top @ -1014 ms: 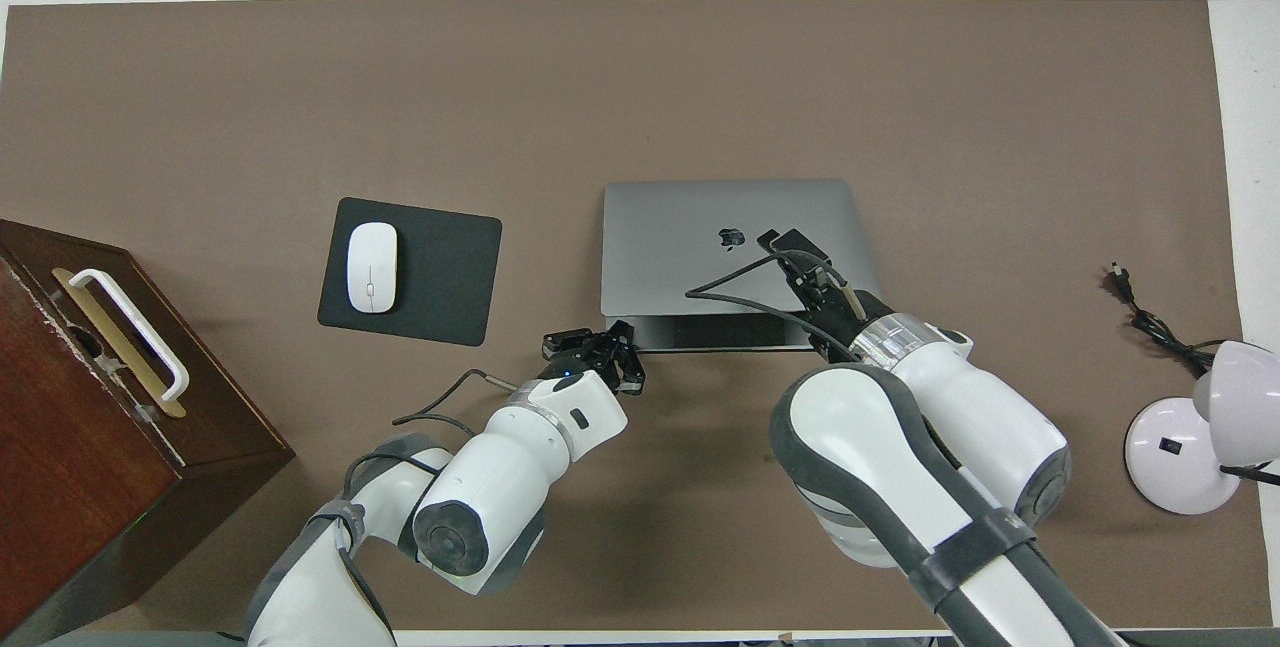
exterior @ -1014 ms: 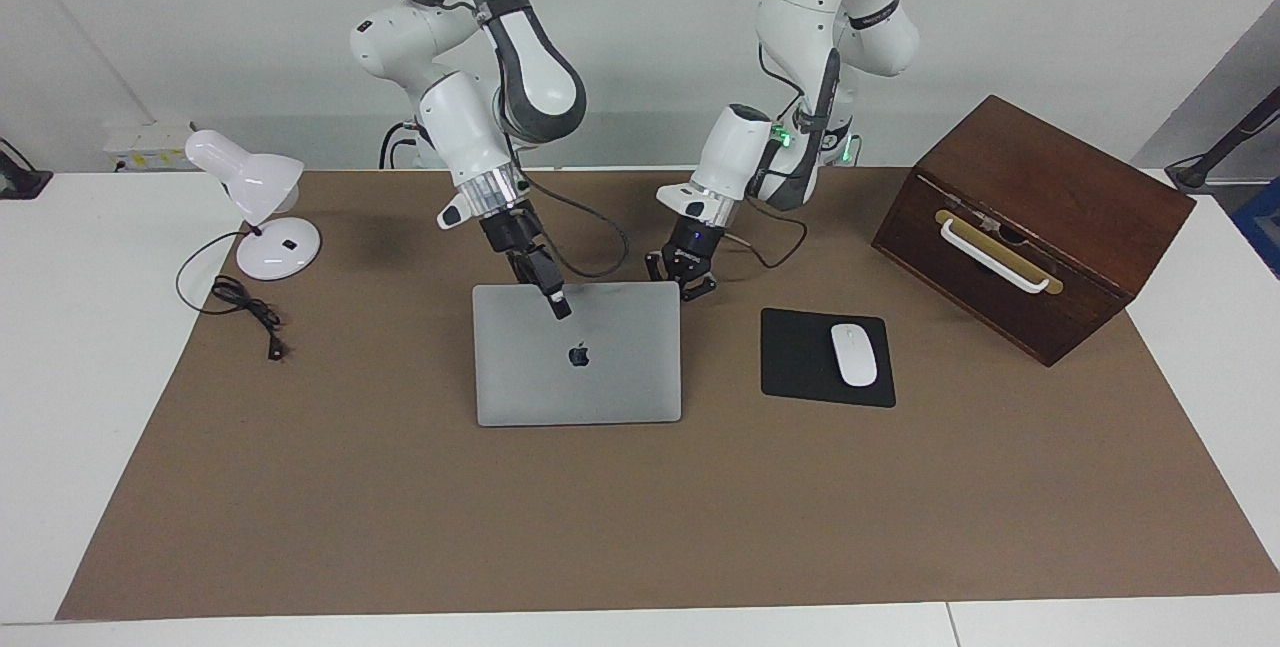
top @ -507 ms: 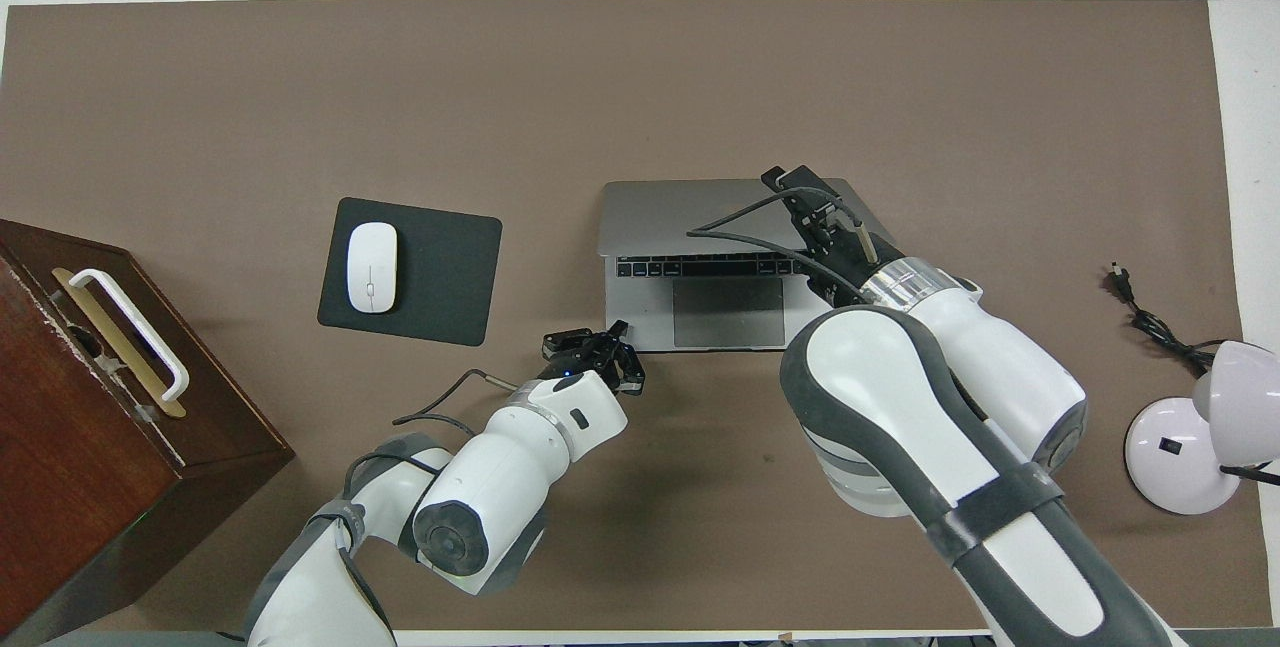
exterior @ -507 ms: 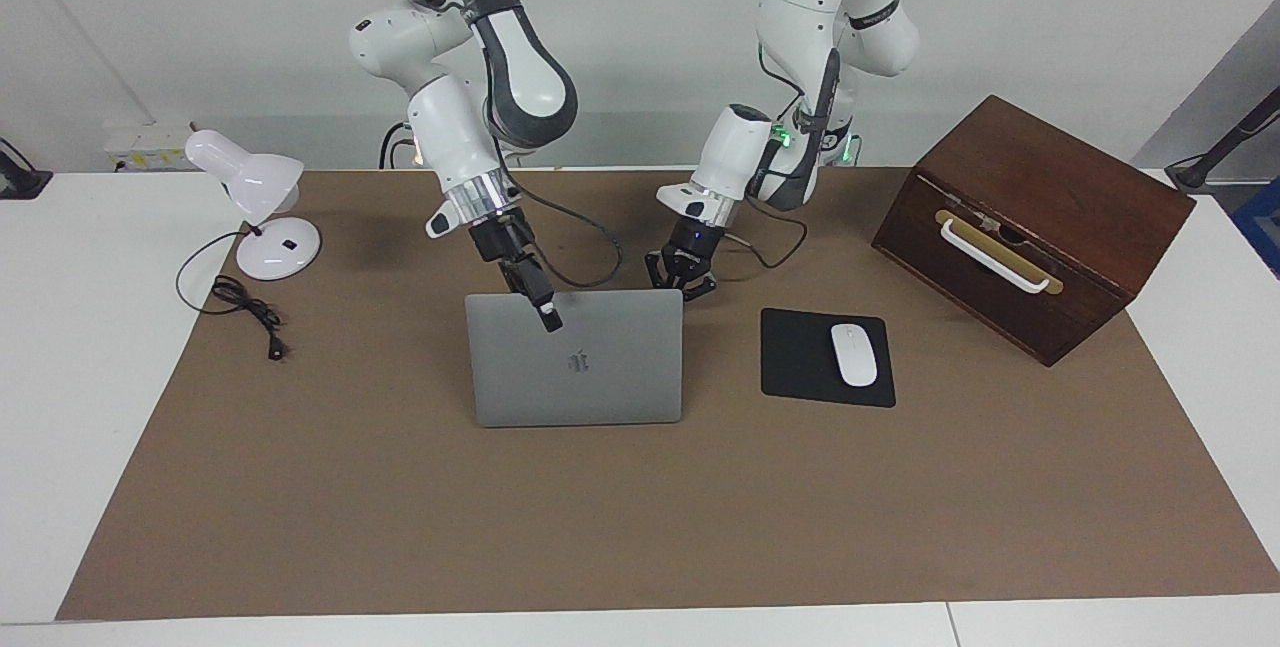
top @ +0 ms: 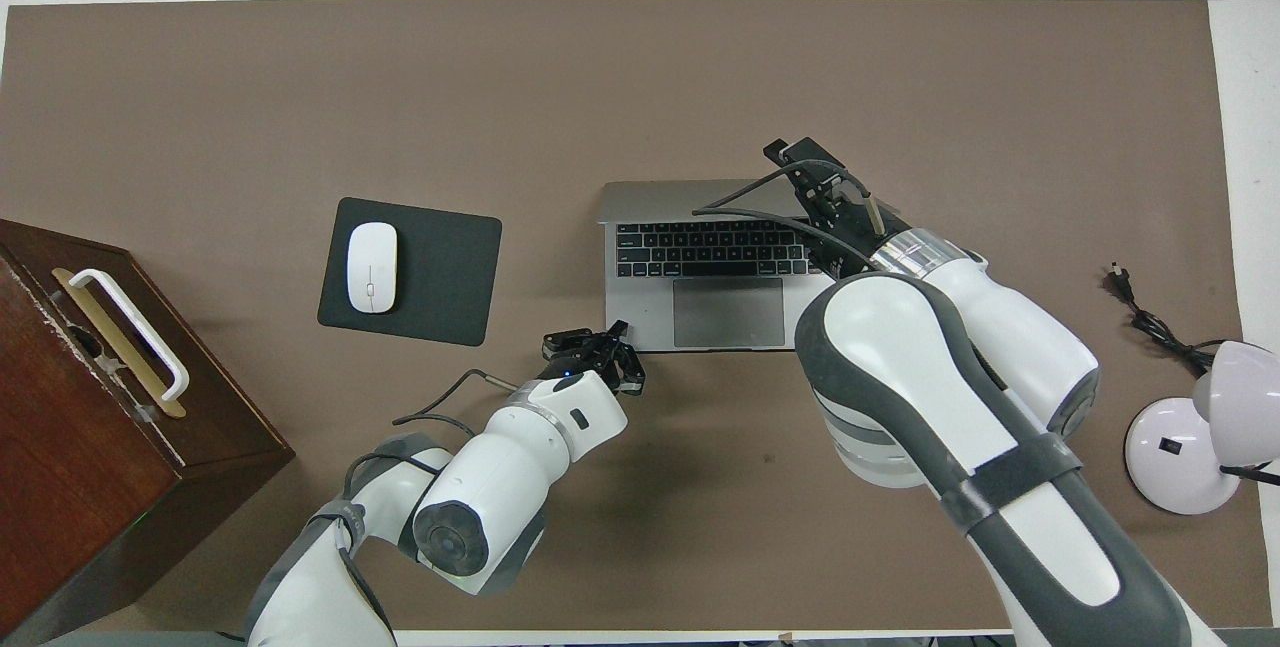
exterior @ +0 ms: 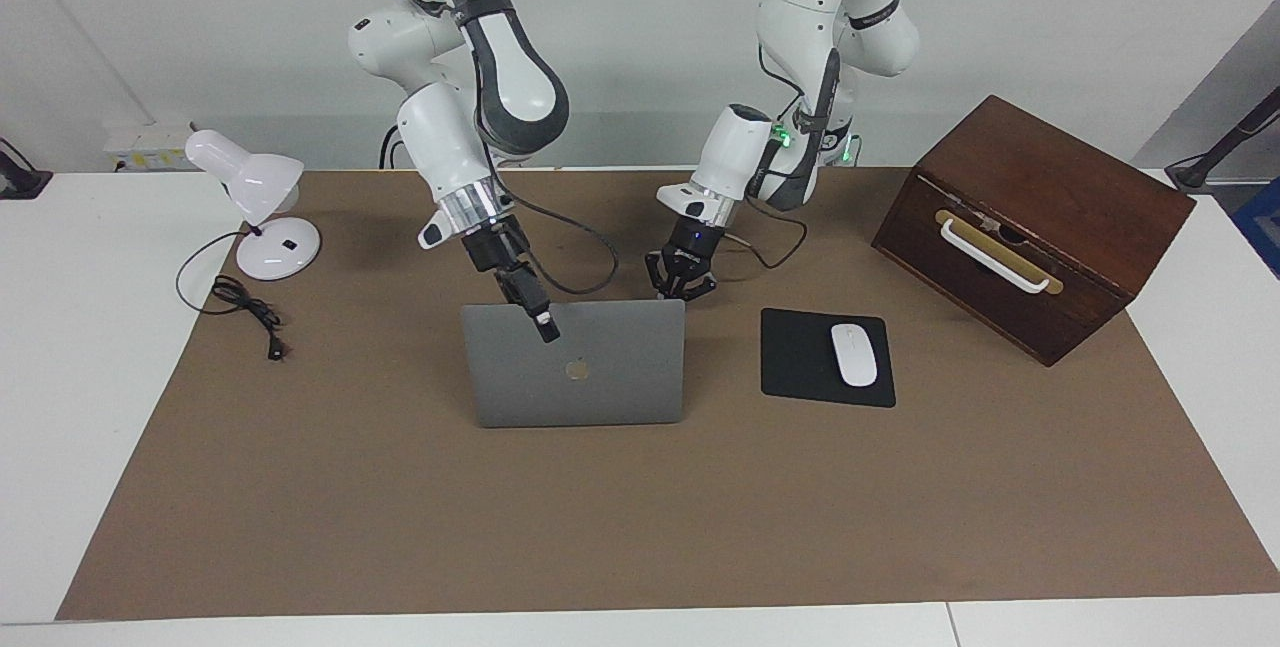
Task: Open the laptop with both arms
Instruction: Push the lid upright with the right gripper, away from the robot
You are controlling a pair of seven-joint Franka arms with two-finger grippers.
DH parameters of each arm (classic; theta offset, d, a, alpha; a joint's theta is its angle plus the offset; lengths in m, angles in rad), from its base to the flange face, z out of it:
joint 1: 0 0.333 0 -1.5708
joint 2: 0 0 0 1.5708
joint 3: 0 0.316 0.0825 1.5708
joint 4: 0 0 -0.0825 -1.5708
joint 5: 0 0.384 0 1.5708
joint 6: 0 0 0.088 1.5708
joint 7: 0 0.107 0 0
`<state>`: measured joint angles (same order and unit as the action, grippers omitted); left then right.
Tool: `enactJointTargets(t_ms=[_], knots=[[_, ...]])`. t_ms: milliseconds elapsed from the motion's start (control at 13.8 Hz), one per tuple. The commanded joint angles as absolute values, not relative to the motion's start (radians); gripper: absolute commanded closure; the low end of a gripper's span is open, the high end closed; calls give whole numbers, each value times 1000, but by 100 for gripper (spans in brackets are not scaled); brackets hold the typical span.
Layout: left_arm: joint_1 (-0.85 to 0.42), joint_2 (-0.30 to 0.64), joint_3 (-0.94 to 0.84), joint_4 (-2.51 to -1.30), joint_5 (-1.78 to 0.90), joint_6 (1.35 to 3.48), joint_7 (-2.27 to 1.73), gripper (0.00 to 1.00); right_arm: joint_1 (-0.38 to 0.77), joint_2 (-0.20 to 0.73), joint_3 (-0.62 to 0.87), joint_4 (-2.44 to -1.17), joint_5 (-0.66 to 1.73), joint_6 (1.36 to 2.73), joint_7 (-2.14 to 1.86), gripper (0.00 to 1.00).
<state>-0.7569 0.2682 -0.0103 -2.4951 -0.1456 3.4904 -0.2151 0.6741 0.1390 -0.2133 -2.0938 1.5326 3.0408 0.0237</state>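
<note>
The silver-grey laptop [exterior: 610, 382] stands open near the table's middle, its lid raised close to upright with the apple logo facing away from the robots. The overhead view shows its black keyboard [top: 700, 247] and grey trackpad [top: 728, 312]. My right gripper [exterior: 541, 320] is at the lid's top edge, shut on it, with one finger over the lid's outer face; it also shows in the overhead view [top: 800, 159]. My left gripper [exterior: 680, 285] is open and low at the base's corner nearest the robots, toward the left arm's end [top: 597, 349].
A black mouse pad [exterior: 800, 367] with a white mouse [exterior: 853, 354] lies beside the laptop toward the left arm's end. A brown wooden box [exterior: 1040, 217] with a white handle stands past it. A white desk lamp [exterior: 260, 197] and its black cable [exterior: 245, 307] are at the right arm's end.
My right gripper has swung the lid up from a low angle to nearly upright, so keyboard and trackpad now show from above. My left gripper has stayed at the base's corner.
</note>
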Motion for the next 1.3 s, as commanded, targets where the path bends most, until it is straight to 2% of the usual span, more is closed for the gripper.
enactJointTargets(t_ms=[0, 1231], knots=[[-787, 313, 5, -2479, -152, 3505, -210, 100, 643, 189, -210, -1991, 1560, 3013, -25, 0], [-785, 313, 5, -2479, -152, 3505, -212, 100, 580, 379, -212, -1766, 1557, 2985, -21, 0]])
